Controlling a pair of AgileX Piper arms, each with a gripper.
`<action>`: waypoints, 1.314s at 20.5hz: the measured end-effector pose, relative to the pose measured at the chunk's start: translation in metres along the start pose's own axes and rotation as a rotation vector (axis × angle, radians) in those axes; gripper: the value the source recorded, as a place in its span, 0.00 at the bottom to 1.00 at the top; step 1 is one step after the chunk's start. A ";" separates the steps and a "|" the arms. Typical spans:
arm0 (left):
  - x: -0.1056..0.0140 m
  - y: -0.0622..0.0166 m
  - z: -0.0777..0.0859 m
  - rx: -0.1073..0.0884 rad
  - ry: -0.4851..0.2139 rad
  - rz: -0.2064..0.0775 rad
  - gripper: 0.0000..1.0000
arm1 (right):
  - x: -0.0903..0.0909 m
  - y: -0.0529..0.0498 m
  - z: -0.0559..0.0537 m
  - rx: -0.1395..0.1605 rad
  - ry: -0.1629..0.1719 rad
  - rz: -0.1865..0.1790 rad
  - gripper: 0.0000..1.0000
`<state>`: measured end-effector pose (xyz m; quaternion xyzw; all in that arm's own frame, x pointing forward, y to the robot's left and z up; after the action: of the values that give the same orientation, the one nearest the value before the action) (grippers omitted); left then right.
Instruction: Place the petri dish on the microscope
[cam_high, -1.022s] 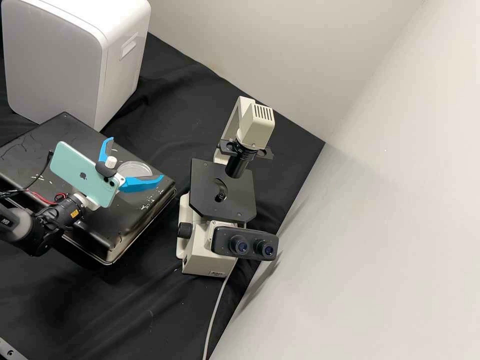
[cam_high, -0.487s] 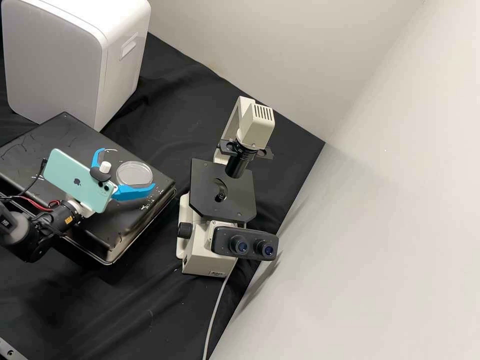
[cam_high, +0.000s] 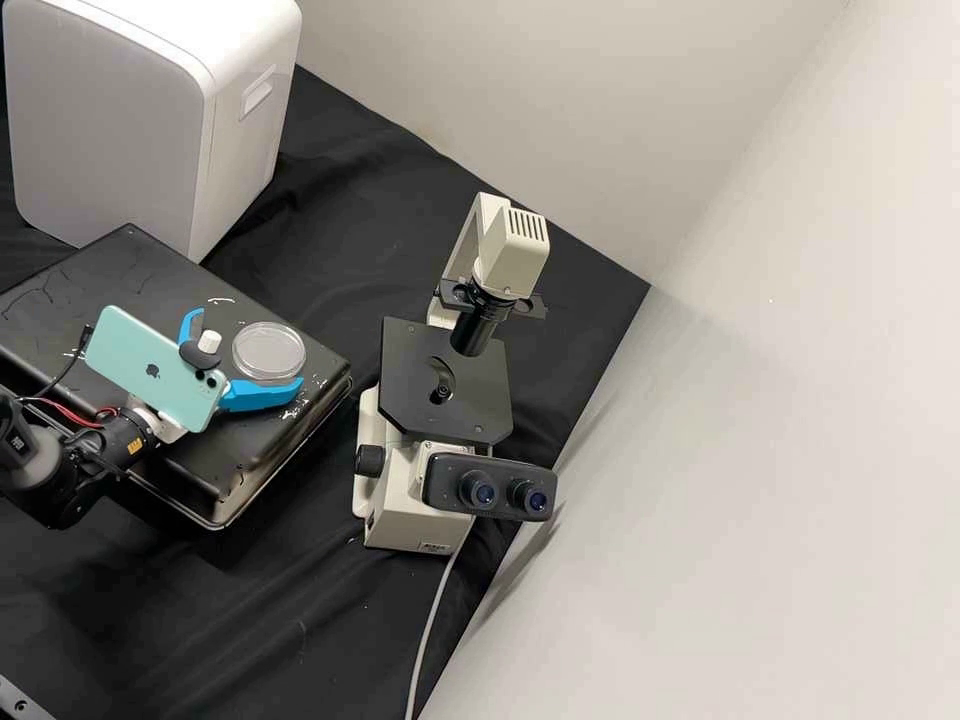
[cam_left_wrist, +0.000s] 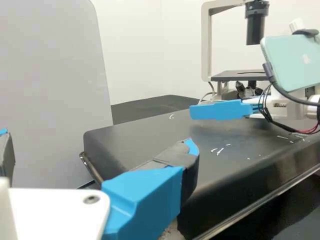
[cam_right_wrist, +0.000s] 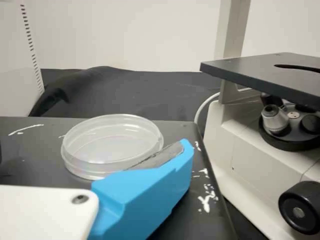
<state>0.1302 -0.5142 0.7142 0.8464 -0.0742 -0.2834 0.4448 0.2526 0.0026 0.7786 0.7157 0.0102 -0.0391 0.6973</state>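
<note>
A clear petri dish (cam_high: 268, 350) (cam_right_wrist: 112, 142) lies flat on the right corner of a black case (cam_high: 120, 265). My right gripper (cam_high: 252, 350) (cam_right_wrist: 92, 155), which carries a mint phone (cam_high: 150, 368), is open, one blue finger on each side of the dish. I cannot tell whether they touch it. To the dish's right stands the beige microscope (cam_high: 420, 500) with its bare black stage (cam_high: 450, 390) (cam_right_wrist: 260, 70). My left gripper (cam_left_wrist: 97, 145) hangs open at the case's edge (cam_left_wrist: 150, 145), holding nothing; across the lid it sees the right arm's finger (cam_left_wrist: 220, 109).
A white appliance (cam_high: 150, 110) stands behind the case. The microscope's grey cable (cam_high: 430, 620) runs toward the bench's front edge. A pale wall closes off the right side. Black cloth covers the bench (cam_high: 330, 230).
The right gripper has drawn back to the left and come lower over the case, so its fingers reach less far past the dish. The dish has stayed put.
</note>
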 end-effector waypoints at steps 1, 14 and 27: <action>0.000 0.0000 0.000 -0.001 0.002 0.000 1.00 | 0.000 -0.001 0.001 0.000 0.001 0.001 1.00; 0.000 -0.0001 0.001 -0.001 -0.002 -0.001 1.00 | 0.013 0.005 0.016 0.000 -0.021 0.029 1.00; 0.000 -0.0001 0.001 -0.001 -0.002 -0.001 1.00 | 0.036 0.000 0.024 0.005 -0.007 0.063 1.00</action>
<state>0.1298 -0.5144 0.7140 0.8459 -0.0742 -0.2844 0.4450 0.2875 -0.0225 0.7751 0.7173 -0.0149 -0.0194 0.6964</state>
